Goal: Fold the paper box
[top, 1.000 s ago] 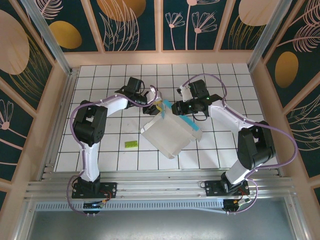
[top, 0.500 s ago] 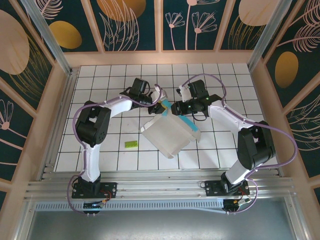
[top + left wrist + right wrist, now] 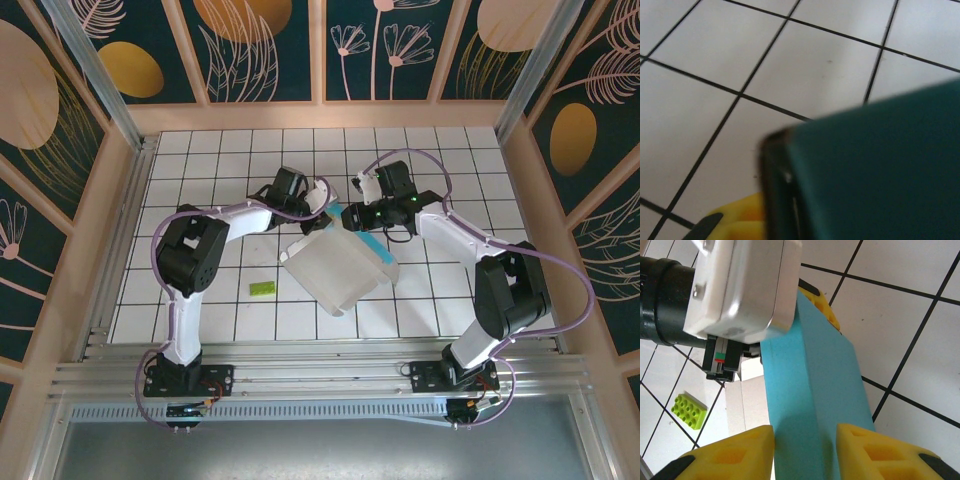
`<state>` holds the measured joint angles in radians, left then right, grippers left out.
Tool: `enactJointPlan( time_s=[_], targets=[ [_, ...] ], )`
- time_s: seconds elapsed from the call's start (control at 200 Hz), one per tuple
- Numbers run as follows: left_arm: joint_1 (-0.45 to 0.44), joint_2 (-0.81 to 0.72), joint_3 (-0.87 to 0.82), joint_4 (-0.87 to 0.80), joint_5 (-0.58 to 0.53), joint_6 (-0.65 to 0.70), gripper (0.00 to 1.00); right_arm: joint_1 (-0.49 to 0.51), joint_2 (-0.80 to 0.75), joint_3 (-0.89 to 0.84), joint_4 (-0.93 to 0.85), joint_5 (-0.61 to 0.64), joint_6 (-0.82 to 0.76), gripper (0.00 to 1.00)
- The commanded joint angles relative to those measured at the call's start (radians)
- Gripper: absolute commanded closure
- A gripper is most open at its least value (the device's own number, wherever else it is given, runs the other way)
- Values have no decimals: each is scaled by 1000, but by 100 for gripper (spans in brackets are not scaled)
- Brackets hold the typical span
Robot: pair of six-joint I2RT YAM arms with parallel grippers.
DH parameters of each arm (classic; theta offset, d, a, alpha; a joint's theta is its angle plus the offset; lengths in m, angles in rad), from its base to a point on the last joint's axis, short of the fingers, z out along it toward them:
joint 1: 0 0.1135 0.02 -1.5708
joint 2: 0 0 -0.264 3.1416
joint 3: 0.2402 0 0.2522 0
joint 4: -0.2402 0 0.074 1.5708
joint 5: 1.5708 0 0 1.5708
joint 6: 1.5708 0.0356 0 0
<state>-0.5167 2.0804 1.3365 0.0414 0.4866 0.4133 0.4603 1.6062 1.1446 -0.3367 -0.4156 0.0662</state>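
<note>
The paper box [image 3: 335, 270] lies tilted mid-table, whitish face up, with a light-blue wall [image 3: 374, 243] raised along its right side. My right gripper [image 3: 347, 217] holds the far end of that wall. In the right wrist view its yellow fingers [image 3: 730, 452] press both sides of the blue card [image 3: 810, 400], so the right gripper [image 3: 805, 450] is shut on it. My left gripper [image 3: 325, 213] meets the same far corner from the left. Its white body [image 3: 740, 285] is on one side of the blue card and a yellow fingertip [image 3: 821, 301] on the other. In the left wrist view the shaded card [image 3: 875, 170] stands against one yellow finger [image 3: 742, 222].
A small green studded brick [image 3: 262, 288] lies on the tiles left of the box, also seen as the green brick [image 3: 690, 411]. The white tiled table [image 3: 200, 180] is ringed by wooden walls [image 3: 120, 220]. Both arms crowd the box's far corner.
My left gripper has slid right to the box's far corner and closed on the blue card. The right gripper and the box have stayed put.
</note>
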Motion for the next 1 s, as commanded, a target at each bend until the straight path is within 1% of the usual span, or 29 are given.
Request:
enactJointPlan(
  time_s=[0.0, 0.055, 0.145, 0.18, 0.225, 0.27, 0.34, 0.38, 0.445, 0.681, 0.716, 0.731, 0.781, 0.821, 0.901, 0.966, 0.996],
  targets=[
    [3, -30, -10, 26, -111, -45, 94, 10, -23, -19, -8, 14, 4, 62],
    [0, -30, -4, 25, -127, -61, 99, 10, -23, -22, -7, 14, 3, 62],
    [-13, -31, 10, 16, -174, -97, 100, 9, -23, -27, -1, 17, 10, 62],
    [-20, -28, 21, 7, -196, -117, 98, 9, -24, -31, 6, 19, 15, 62],
    [-29, -23, 31, -3, -228, -147, 92, 9, -27, -34, 15, 23, 25, 62],
    [-38, -26, 28, 1, -247, -177, 89, 10, -31, -39, 23, 26, 32, 62],
    [-44, -31, 11, 27, -263, -223, 88, 11, -37, -47, 38, 30, 40, 62],
    [-45, -33, 0, 46, -268, -247, 90, 11, -40, -51, 44, 28, 45, 62],
    [-46, -29, -5, 54, -269, -259, 100, 12, -43, -56, 50, 26, 46, 62],
    [-61, -30, -12, 68, -332, -271, 100, 11, -49, -76, 71, 40, 71, 62],
    [-62, -37, -19, 80, -333, -280, 85, 11, -52, -80, 79, 43, 79, 62],
    [-62, -41, -24, 89, -330, -284, 81, 11, -55, -81, 82, 43, 81, 62],
    [-62, -59, -43, 116, -310, -292, 76, 11, -59, -85, 88, 43, 83, 62],
    [-62, -70, -48, 121, -288, -295, 75, 11, -60, -88, 90, 43, 84, 62],
    [-61, -85, -44, 109, -258, -299, 78, 11, -60, -87, 85, 40, 80, 62],
    [-61, -99, -43, 107, -252, -302, 88, 11, -60, -85, 84, 40, 79, 62],
    [-62, -106, -45, 110, -254, -306, 91, 11, -60, -85, 84, 39, 79, 62]
  ],
)
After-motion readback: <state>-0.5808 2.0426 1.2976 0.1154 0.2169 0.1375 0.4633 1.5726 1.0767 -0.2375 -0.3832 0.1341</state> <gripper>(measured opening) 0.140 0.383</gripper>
